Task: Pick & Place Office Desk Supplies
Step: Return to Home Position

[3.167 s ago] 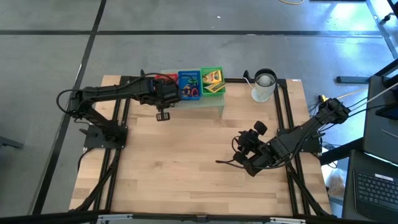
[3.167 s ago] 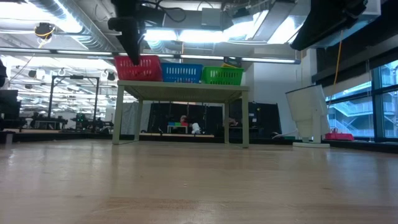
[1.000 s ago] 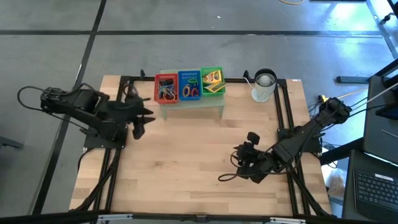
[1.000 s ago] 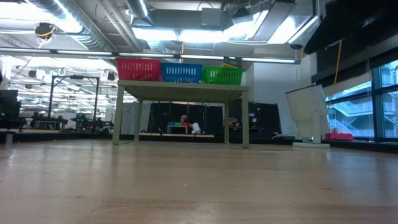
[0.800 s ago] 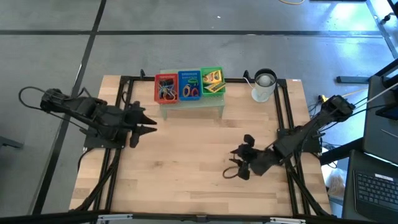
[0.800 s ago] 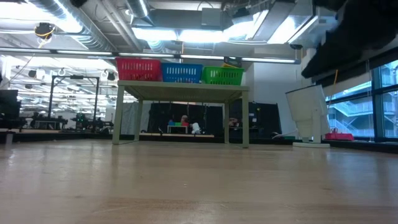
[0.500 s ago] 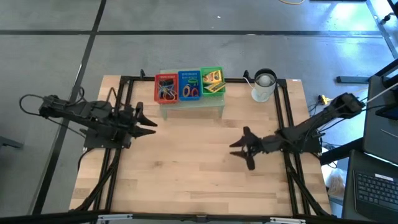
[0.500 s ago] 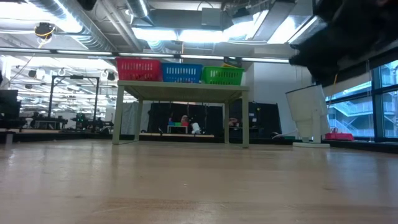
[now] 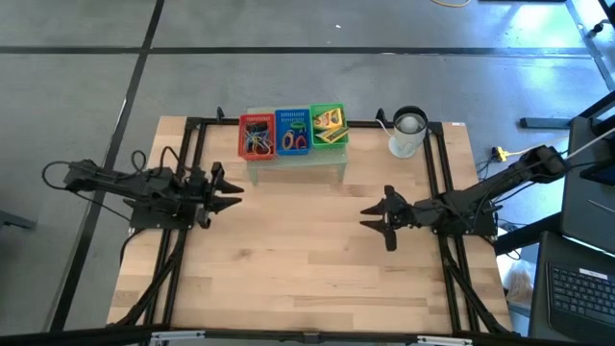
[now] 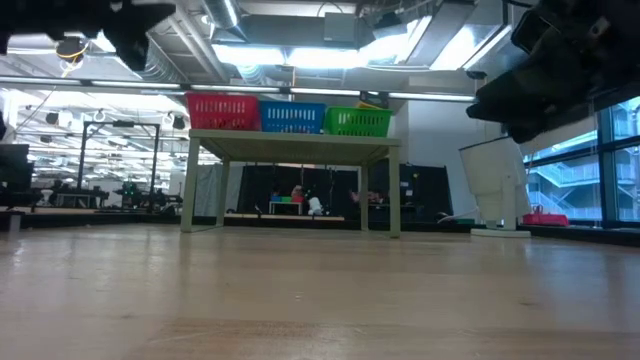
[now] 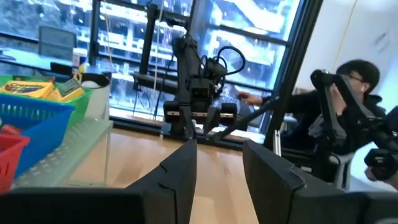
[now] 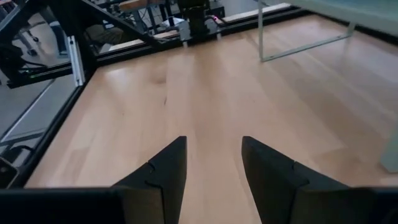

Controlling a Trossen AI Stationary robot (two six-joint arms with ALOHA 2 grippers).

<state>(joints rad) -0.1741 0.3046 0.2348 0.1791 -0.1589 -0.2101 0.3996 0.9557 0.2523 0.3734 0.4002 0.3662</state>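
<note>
The office desk supplies lie in three small trays on a pale green riser [image 9: 296, 165] at the table's far edge. Coloured rings and clips are in the red tray [image 9: 256, 137] and the blue tray [image 9: 293, 132]. Yellow crayon boxes [image 11: 38, 89] are in the green tray [image 9: 328, 125]. My left gripper [image 9: 233, 195] hovers open near the table's left side, pointing level toward the right. My right gripper [image 9: 365, 217] hovers open right of the table's middle, pointing toward the left. Nothing is between either pair of fingers [image 11: 180, 171] [image 12: 165, 168].
A white cup [image 9: 407, 133] stands at the far right of the table. Bare wood [image 9: 298, 250] lies between the two grippers and toward the near edge. Black frame rails [image 9: 437, 173] run along both sides. A person [image 11: 354, 81] sits beyond the table's right side.
My left arm has folded back and risen a little; my right has sunk a little. My left gripper has drawn toward the table's left edge and tipped from pointing down to level. My right gripper has stayed over the same spot and tipped up to nearly level, facing left. My left gripper has opened wider; my right has not changed its opening.
</note>
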